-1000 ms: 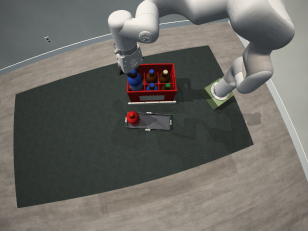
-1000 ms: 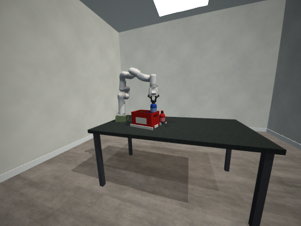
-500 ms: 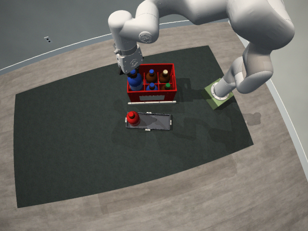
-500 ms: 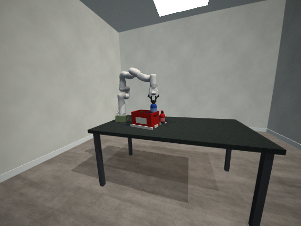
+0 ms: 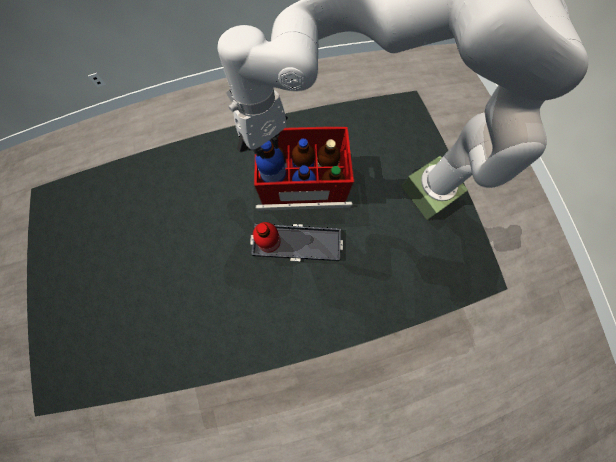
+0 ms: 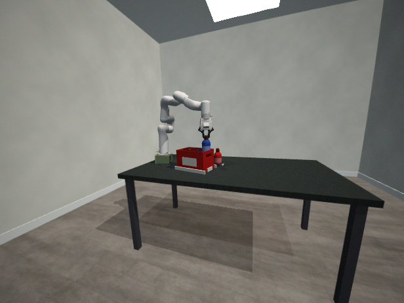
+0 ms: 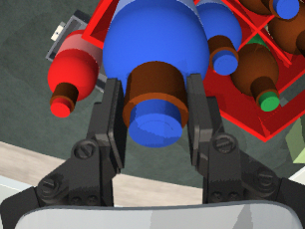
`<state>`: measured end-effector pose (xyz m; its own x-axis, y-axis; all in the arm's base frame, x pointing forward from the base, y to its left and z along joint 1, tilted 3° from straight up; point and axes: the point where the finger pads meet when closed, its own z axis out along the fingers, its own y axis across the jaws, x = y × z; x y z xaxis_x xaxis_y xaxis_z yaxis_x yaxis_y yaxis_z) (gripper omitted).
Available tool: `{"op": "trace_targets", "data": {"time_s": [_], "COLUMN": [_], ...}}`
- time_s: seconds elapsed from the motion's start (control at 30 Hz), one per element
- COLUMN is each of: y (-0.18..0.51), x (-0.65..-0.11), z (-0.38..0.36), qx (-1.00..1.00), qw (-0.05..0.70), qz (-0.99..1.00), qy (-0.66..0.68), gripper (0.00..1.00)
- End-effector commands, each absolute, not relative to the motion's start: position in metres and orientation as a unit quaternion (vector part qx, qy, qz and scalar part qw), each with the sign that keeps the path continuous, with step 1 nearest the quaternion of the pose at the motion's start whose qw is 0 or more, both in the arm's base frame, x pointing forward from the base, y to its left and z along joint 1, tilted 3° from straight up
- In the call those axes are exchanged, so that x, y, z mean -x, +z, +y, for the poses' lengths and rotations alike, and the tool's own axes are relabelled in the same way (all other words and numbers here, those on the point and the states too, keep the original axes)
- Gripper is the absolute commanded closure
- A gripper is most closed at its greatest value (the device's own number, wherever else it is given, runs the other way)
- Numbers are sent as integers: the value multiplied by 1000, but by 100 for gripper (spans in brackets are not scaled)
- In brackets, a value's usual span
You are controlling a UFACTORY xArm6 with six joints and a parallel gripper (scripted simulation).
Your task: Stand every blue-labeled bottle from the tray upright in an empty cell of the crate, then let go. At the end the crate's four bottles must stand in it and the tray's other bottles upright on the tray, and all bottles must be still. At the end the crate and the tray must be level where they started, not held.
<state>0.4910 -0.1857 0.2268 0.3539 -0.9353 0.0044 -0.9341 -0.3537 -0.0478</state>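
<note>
Four bottles crowd the crate beside the tool-held blue-labeled bottle.

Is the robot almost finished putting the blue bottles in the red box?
Nearly. One blue-labeled bottle already stands in the crate. The gripper is shut on the neck of another blue-labeled bottle, partly lowered into a corner cell. Left: seat it and let go. Only the red bottle stands on the tray.
</note>
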Motion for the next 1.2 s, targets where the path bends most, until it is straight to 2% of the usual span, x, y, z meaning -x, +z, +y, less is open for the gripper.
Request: {"op": "trace_targets", "data": {"time_s": [0.0,1.17], "y": [223,198], "x": [-492,-494], "z": [-186,-186], "qx": [823,823], "qw": [19,19], "qz": [568,568], "qy": [-18,-18], "gripper": [100,100]}}
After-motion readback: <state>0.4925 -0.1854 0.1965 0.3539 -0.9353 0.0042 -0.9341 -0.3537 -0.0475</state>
